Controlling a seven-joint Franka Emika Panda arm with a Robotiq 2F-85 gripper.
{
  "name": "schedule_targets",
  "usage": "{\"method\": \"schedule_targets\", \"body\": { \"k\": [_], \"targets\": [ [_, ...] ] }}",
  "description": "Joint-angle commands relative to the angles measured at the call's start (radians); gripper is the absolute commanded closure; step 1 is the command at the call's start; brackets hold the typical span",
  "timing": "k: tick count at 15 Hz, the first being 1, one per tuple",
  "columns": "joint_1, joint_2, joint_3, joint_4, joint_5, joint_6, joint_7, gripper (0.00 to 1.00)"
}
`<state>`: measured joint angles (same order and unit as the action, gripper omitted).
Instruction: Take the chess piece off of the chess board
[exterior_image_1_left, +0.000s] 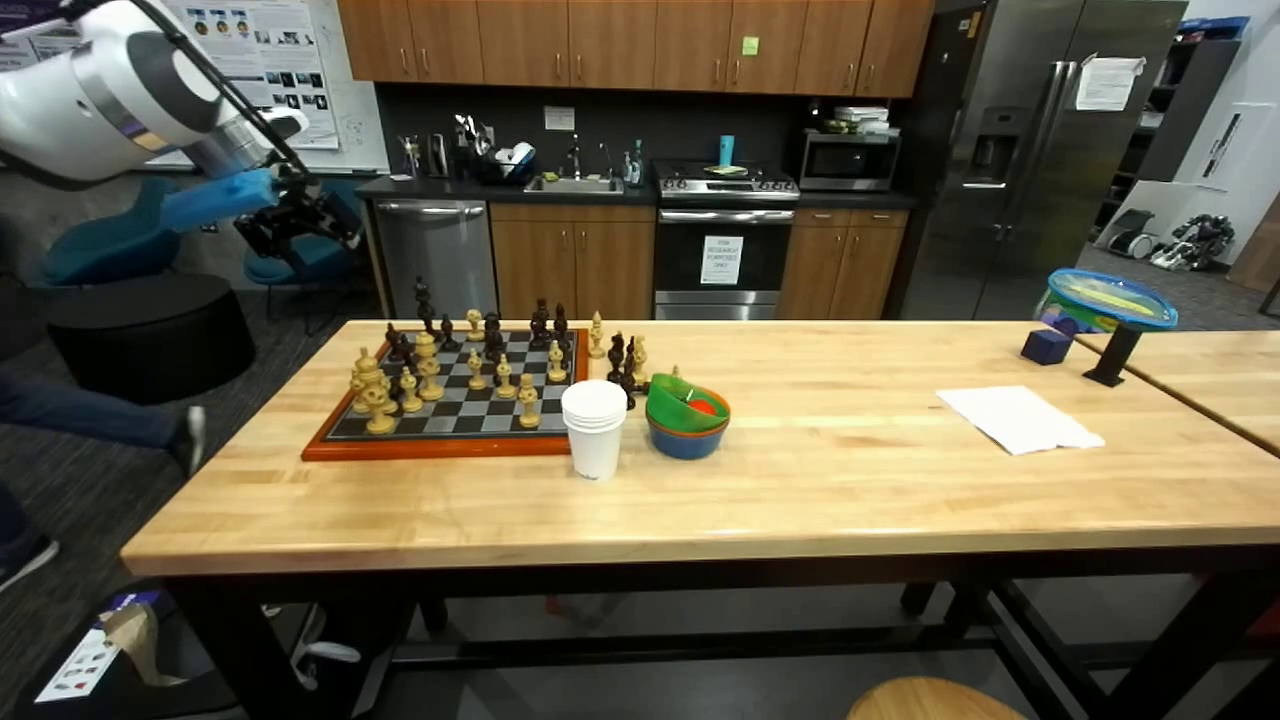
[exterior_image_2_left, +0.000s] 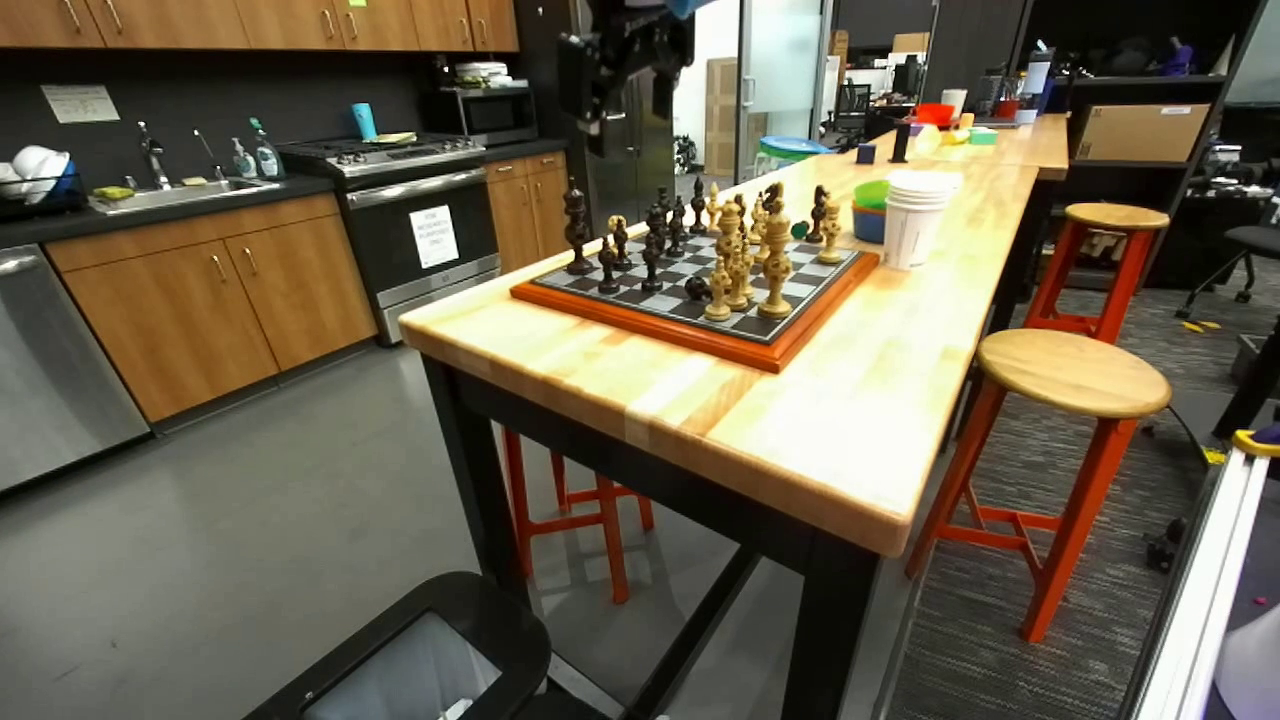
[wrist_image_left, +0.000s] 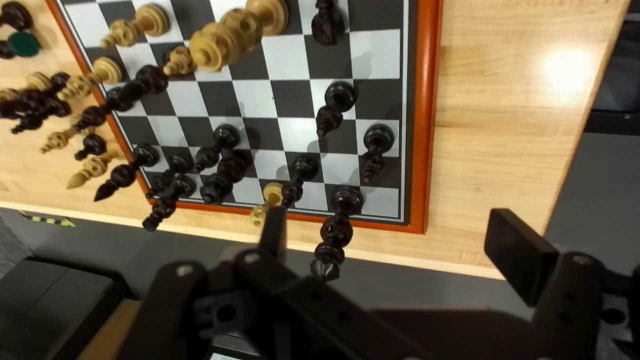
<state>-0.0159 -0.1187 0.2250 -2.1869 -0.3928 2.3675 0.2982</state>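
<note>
The board (wrist_image_left: 292, 97) is checked black and pale grey, framed orange-red. Chess pieces (wrist_image_left: 336, 229) are blackish brown or tan. About three o'clock from the board in an exterior view: white cups (exterior_image_1_left: 594, 432), a green bowl (exterior_image_1_left: 666, 405), a blue bowl (exterior_image_1_left: 684, 443).

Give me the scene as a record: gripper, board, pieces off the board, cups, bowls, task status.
gripper: open, holding nothing, raised higher than the pieces
board: flat on the table, with dark pieces and light pieces on it
off-board pieces: light and dark, just past one board edge; one lies with its green base showing
white cups: stacked upright near a board corner; contact unclear
green bowl: tilted, above the blue bowl
task status: no piece in the gripper
</note>
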Motion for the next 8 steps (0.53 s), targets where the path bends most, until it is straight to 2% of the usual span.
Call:
{"method": "schedule_targets", "body": {
  "k": [1,2,3,5,8],
  "targets": [
    [0.039,0.076,-0.080,0.091,0.113,0.011,-0.274,0.00],
    [0.035,0.079,-0.101,0.114,0.142,-0.017,-0.346,0.00],
    [0.041,0.056,-0.090,0.061,0.096,0.014,-0.232,0.00],
    [0.039,0.073,-0.110,0.091,0.123,0.009,-0.310,0.00],
    [0.040,0.077,-0.114,0.099,0.124,0.006,-0.325,0.00]
  ]
}}
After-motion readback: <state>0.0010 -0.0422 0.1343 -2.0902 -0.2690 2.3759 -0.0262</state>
